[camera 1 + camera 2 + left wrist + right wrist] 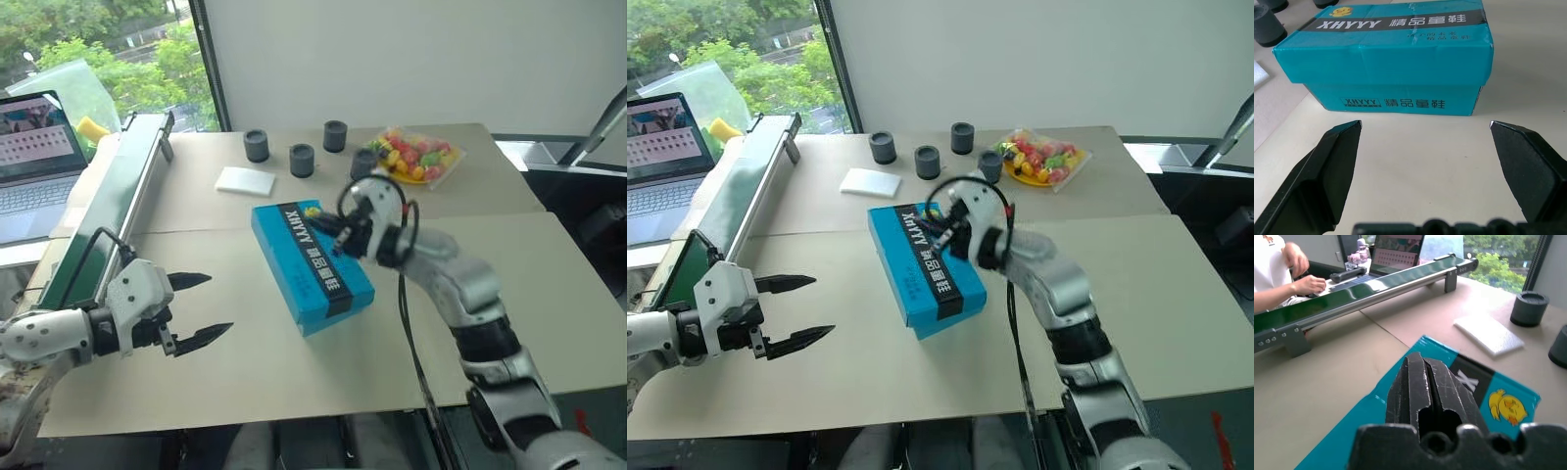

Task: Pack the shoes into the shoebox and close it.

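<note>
Left pincer [201, 307] at 8 o'clock, fingers spread wide, empty, well above the tabletop [245, 382]. Its wrist view gives the shoebox's [309, 264] side lettering. Box mid-tabletop, lid down. Right pincer [1425, 382] fingers pressed together over the lid. Right wrist view adds a person's hand [1310, 284] past the conveyor [1366, 289], 10 o'clock.

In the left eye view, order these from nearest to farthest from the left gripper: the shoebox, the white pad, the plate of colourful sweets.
From the left gripper:
1. Shoebox, closed, at the table's middle.
2. White pad, beyond the box.
3. Plate of sweets, far right corner.
</note>
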Controlling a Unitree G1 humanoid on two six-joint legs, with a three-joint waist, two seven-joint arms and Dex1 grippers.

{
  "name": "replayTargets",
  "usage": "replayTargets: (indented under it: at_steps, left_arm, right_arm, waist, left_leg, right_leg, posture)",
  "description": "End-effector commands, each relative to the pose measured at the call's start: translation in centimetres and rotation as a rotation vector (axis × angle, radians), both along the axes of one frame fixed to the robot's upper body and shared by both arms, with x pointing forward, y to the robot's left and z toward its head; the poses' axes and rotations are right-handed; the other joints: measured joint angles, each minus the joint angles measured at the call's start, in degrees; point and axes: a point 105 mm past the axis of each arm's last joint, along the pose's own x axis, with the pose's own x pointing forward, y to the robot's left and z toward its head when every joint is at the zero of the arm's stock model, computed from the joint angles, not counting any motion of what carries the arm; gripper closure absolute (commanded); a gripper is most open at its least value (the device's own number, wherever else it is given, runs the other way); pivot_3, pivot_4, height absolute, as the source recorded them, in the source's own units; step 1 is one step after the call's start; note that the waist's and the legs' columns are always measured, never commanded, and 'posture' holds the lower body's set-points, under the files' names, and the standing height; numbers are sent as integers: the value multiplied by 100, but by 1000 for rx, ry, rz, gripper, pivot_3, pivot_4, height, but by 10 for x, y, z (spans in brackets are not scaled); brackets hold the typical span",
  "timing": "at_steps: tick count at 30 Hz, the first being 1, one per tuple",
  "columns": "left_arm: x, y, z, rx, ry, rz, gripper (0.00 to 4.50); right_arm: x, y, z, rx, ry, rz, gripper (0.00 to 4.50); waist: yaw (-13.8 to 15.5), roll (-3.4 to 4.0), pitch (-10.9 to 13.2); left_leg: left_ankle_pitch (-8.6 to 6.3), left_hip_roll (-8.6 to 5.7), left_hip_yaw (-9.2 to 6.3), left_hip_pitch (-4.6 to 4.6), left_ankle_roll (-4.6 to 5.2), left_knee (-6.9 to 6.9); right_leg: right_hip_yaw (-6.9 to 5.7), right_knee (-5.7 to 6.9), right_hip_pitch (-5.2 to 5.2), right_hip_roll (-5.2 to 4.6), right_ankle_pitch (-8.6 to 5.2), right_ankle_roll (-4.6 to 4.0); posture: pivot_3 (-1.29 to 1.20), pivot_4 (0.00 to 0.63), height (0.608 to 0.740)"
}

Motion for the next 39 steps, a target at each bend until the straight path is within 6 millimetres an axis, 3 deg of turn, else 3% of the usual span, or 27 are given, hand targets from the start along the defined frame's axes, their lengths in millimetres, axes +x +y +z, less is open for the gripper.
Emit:
replayTargets:
  at_steps: [1,3,6,10,12,15,17,19,22,25,29,34,39]
  left_arm:
    - [0,-4,5,5,-33,-2,0]
    - [1,-4,5,-2,-42,8,0]
    - [3,-4,6,-17,-59,39,0]
    - [3,-4,7,-42,-78,81,0]
    - [4,-6,8,-64,-91,107,0]
    - [6,-7,10,-98,-108,146,0]
    - [10,-7,12,-145,-138,219,0]
    - [15,-3,13,-190,-172,309,0]
    - [20,4,10,-245,-209,453,0]
    - [26,9,9,-344,-254,619,0]
    - [34,10,5,-447,-264,777,0]
    - [43,0,-1,-451,-268,823,0]
    - [48,0,-8,-443,-248,867,0]
  right_arm:
    - [2,23,-17,-69,-29,57,4418]
    - [5,29,-43,-156,-4,64,4418]
    - [11,20,-94,-390,27,37,4418]
    - [12,12,-123,-490,72,30,4418]
    - [14,11,-128,-510,76,21,4418]
    - [14,14,-124,-491,75,25,4418]
    - [20,21,-93,-349,39,-3,4418]
    - [24,19,-43,-55,65,-45,4418]
    - [31,-9,13,303,152,-108,4418]
    - [28,-48,41,451,159,-164,4418]
    - [25,-78,40,468,176,-248,4418]
    - [39,-114,-5,120,40,-535,4418]
    - [46,-137,-20,23,-38,-692,4418]
  waist:
    - [0,-1,-1]
    - [-3,-1,-1]
    - [0,-1,-1]
    - [-8,-10,-11]
    - [-8,-9,-20]
    - [-9,-10,-23]
    - [-7,-9,-24]
    - [-1,-10,-24]
    - [8,-10,-19]
    - [43,-10,-19]
    - [87,-12,-20]
    - [66,-12,-20]
    - [-7,-12,-20]
  left_leg:
    - [-1,-1,-1,-8,-2,2]
    - [-2,0,-3,-14,-3,4]
    - [-2,-2,-5,-13,-3,11]
    - [-2,0,-2,32,-4,16]
    - [-2,1,-2,57,-4,15]
    - [-2,4,-3,111,-4,15]
    - [-3,7,-4,137,-5,15]
    - [-3,10,-5,136,-4,15]
    - [-2,9,-17,68,-4,22]
    - [-3,-1,-22,0,-6,37]
    - [-10,-2,-24,-19,-12,39]
    - [-9,-13,-11,-2,-12,42]
    - [-9,-12,-3,-1,-12,43]
  right_leg:
    - [-2,0,-5,-3,1,0]
    - [-2,0,-9,-8,4,1]
    - [-5,5,-6,-16,6,3]
    - [-5,8,32,-13,6,1]
    - [-6,10,55,-10,3,-2]
    - [-8,3,111,-3,-9,7]
    - [-7,3,134,-4,-32,36]
    - [-6,6,132,-5,-30,38]
    - [-5,17,77,-4,6,-4]
    - [-7,57,1,-19,11,1]
    - [-14,51,-1,-23,11,3]
    - [-8,37,11,-14,10,2]
    - [4,40,8,-5,9,3]
  posture:
    - [0,150,737]
    - [0,150,737]
    - [0,150,737]
    - [0,150,737]
    - [0,150,737]
    - [0,150,737]
    - [0,150,737]
    - [0,150,737]
    - [0,150,737]
    - [0,150,737]
    - [0,150,737]
    - [0,150,737]
    - [0,150,737]
